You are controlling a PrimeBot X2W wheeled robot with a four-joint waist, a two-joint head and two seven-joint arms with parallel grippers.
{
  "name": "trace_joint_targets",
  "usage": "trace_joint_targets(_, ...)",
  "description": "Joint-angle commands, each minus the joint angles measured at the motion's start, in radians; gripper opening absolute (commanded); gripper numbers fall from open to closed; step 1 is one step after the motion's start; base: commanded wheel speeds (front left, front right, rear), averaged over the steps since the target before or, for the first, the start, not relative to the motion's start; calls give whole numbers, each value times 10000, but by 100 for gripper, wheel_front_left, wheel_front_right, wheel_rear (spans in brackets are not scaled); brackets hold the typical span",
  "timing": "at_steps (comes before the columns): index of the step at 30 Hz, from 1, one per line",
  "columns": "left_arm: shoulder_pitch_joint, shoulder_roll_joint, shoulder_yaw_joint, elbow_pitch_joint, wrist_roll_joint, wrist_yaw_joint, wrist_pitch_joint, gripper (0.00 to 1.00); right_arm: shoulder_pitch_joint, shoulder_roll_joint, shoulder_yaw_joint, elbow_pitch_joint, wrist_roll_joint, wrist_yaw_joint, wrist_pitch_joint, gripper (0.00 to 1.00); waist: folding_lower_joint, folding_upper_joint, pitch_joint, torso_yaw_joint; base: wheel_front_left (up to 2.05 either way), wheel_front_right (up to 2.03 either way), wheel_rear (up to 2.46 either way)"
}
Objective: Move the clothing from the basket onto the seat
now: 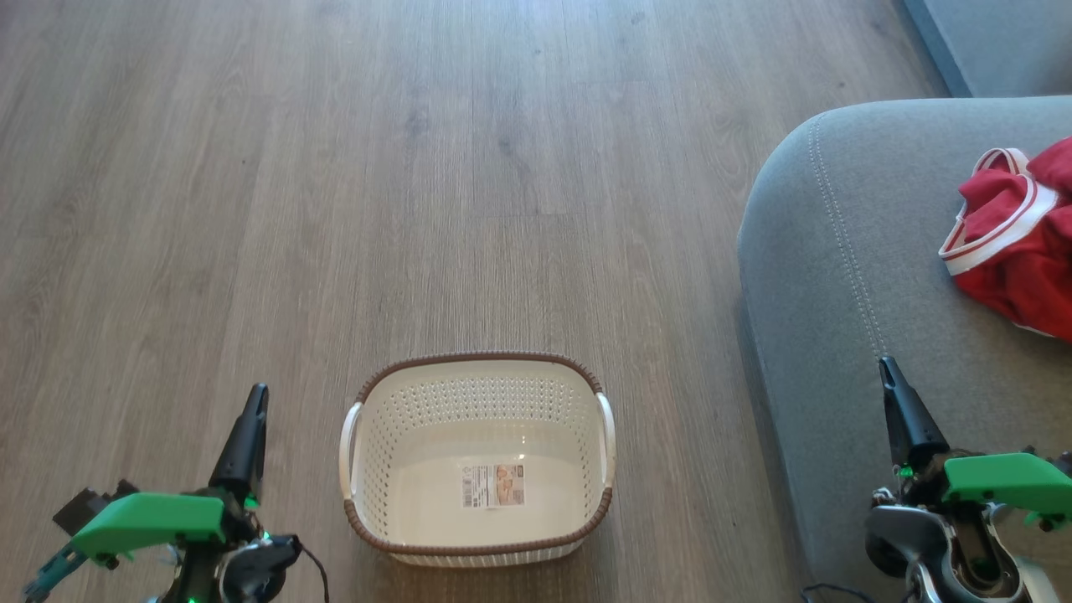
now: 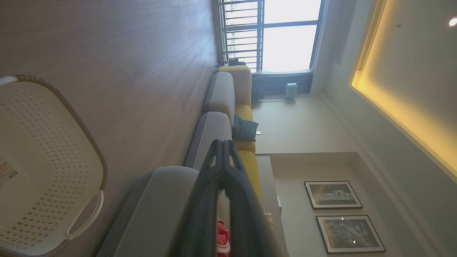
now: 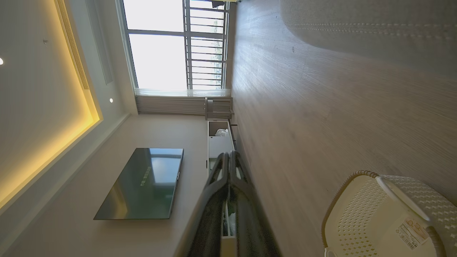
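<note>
The left end effector (image 1: 256, 395) is clenched, its two dark fingers pressed together and grasping nothing, and it hangs over the wooden floor (image 1: 419, 167). The basket (image 1: 479, 357) stands on the floor just to that end effector's right, apart from it, between the two end effectors. Its cream bottom shows, with a paper label (image 1: 493, 486) lying flat on it. The right end effector (image 1: 889, 368) is clenched likewise and grasps nothing. It hovers above the near part of the grey seat (image 1: 837, 276), well to the right of the basket. The red clothing (image 1: 1017, 251) lies crumpled on the seat, ahead of the right end effector and to its right, apart from its fingertips. Its white trim band with a thin red stripe is turned toward the seat's rounded corner. In the left wrist view, a strip of red fabric shows through the low gap between that end effector's fingers, on the seat beyond.
</note>
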Motion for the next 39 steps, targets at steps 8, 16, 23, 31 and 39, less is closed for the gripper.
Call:
trace_joint_targets(8,-615,68,429,-283,-345,-102,90,0,-507,-91,133,-296,386,2,169,0,0,0,-3,2,0,0,0)
trace_joint_targets(16,-615,68,429,-283,-345,-102,90,0,-509,-79,115,-295,371,2,184,0,0,0,-3,2,0,0,0)
trace_joint_targets(23,-615,68,429,-283,-345,-102,90,0,-510,-69,101,-294,359,2,195,0,0,0,-3,2,0,0,0)
trace_joint_targets(31,-615,68,429,-284,-345,-102,89,0,-512,-58,86,-294,347,2,207,0,0,0,-3,2,0,0,0)
trace_joint_targets(39,-614,68,428,-284,-345,-102,89,0,-513,-49,72,-293,335,2,218,0,0,0,-3,2,0,0,0)
